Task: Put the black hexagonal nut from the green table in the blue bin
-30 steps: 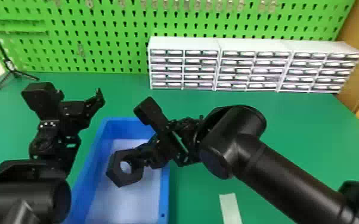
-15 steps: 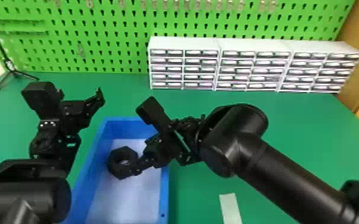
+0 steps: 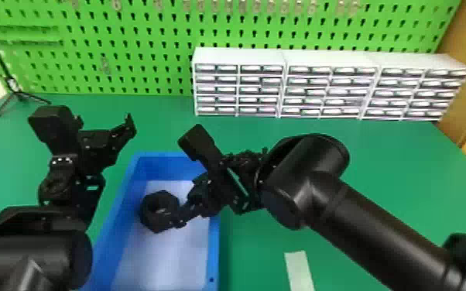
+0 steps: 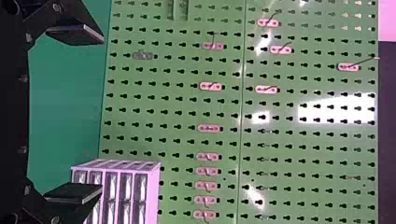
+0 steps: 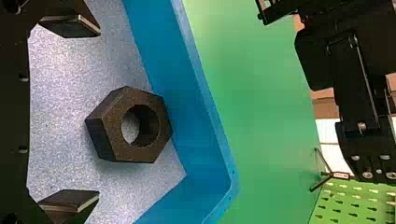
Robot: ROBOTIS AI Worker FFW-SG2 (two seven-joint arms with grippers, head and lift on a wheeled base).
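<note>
The black hexagonal nut (image 3: 150, 219) is inside the blue bin (image 3: 213, 251), towards its far left part. In the right wrist view the nut (image 5: 111, 136) lies on the pale bin floor near the blue wall (image 5: 201, 116). My right gripper (image 3: 190, 199) is over the bin, just right of the nut; in its wrist view the gripper (image 5: 95, 114) stands open, its fingers wide apart on either side of the nut, not touching it. Left of the bin, above the table, my left gripper (image 3: 125, 125) is parked; in its wrist view this gripper (image 4: 98, 113) is open and holds nothing.
White drawer cabinets (image 3: 240, 83) line the back of the green table (image 3: 383, 166), before a green pegboard (image 3: 158, 50). A small black tripod (image 3: 20, 95) stands at the back left. A pale strip (image 3: 299, 271) lies right of the bin near the front.
The nut has left my right gripper's hold and dropped onto the bin floor, shifting slightly left and turning. My right gripper has opened and barely moved; the left arm has kept still.
</note>
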